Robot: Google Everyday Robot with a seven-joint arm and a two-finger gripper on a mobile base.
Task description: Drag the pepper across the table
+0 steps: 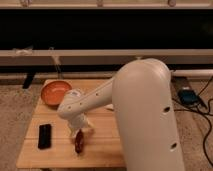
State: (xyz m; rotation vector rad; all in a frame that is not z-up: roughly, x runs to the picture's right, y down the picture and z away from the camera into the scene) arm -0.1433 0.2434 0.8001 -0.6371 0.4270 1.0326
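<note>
The pepper [79,142] is a small dark red-brown pod lying lengthwise near the front of the light wooden table [102,147], left of the middle. My gripper [80,131] comes down from the white arm and sits right over the pepper's far end, seemingly touching it. The wrist hides the contact point.
An orange bowl [54,92] stands at the table's back left corner. A black rectangular block [45,136] lies at the front left, beside the pepper. My large white arm [145,115] covers the table's right side. Carpet surrounds the table, with cables [200,107] at the right.
</note>
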